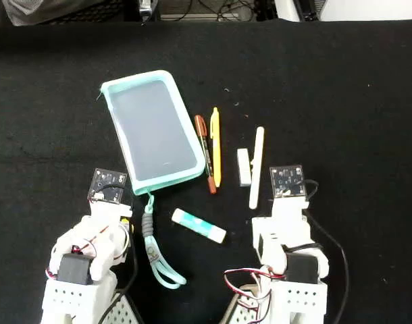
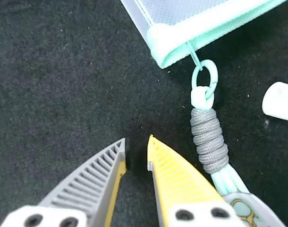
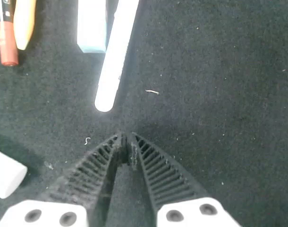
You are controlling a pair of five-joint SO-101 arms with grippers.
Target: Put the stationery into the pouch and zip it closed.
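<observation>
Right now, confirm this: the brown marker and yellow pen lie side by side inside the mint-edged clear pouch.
Not inside: the high view shows the brown marker and yellow pen lying side by side on the black table, beside the mint-edged clear pouch.

Matt black cloth table; translucent plastic pouch; ribbed plastic pincer.

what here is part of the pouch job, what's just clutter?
Job:
pouch
zip strap on the pouch
brown marker
yellow pen
eraser
white pen
glue stick

Lying about:
cables beyond the black cloth
lint fleck on the cloth
</observation>
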